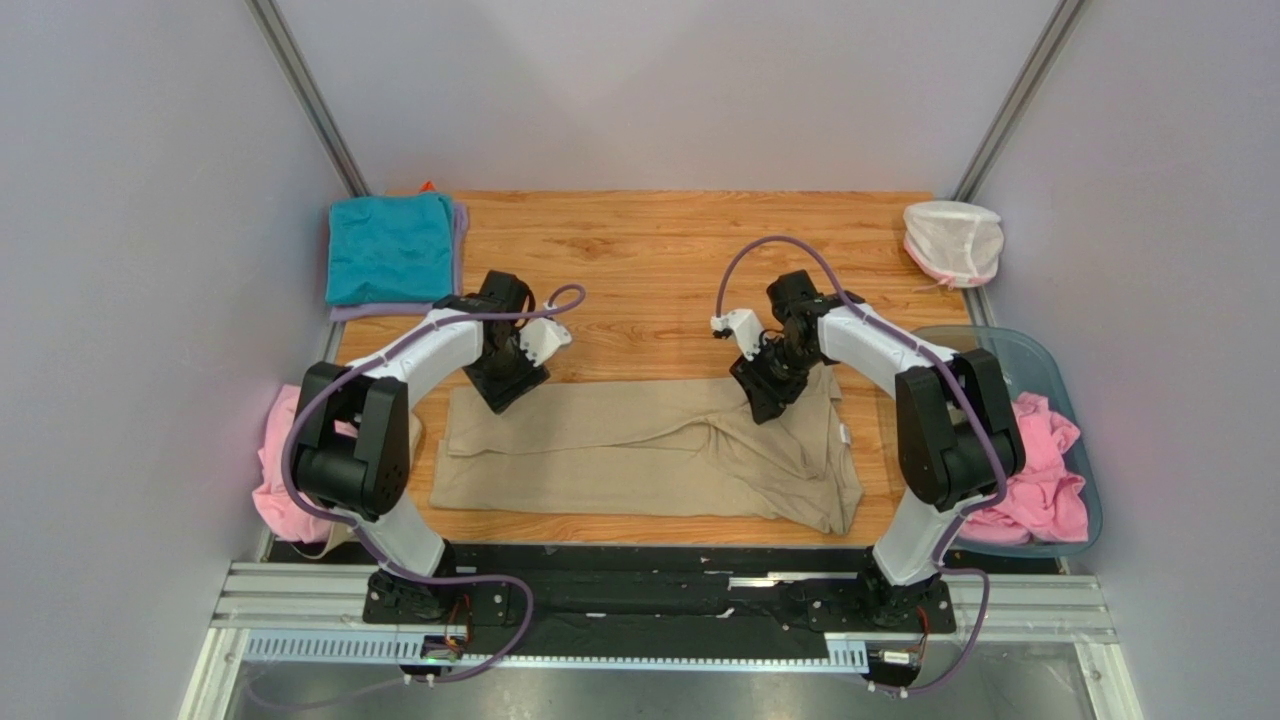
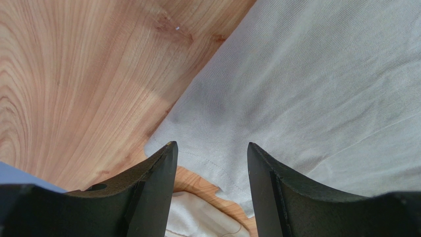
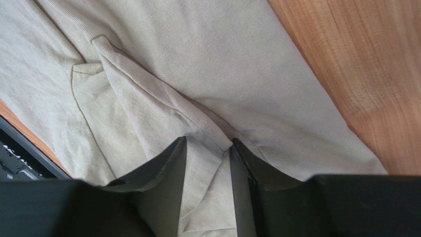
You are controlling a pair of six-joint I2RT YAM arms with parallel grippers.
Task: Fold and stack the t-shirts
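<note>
A large tan t-shirt (image 1: pixel 646 450) lies folded into a long band across the middle of the wooden table (image 1: pixel 646 255). My left gripper (image 1: pixel 504 383) is open and stands over its far left corner; in the left wrist view the gripper (image 2: pixel 212 145) straddles the hemmed corner of the tan shirt (image 2: pixel 306 89). My right gripper (image 1: pixel 766 393) is at the shirt's far edge on the right. In the right wrist view this gripper (image 3: pixel 208 140) is narrowly open, down on the tan shirt (image 3: pixel 197 59), with a seam fold between the fingers. A folded teal t-shirt (image 1: pixel 391 248) lies on a lilac one (image 1: pixel 376 311) at the back left.
A pink t-shirt (image 1: pixel 283 450) hangs over the table's left edge. More pink cloth (image 1: pixel 1044 480) lies in the clear bluish tub (image 1: pixel 1037 360) at the right. A white net pouch (image 1: pixel 951 240) sits at the back right corner. Grey walls close in on both sides.
</note>
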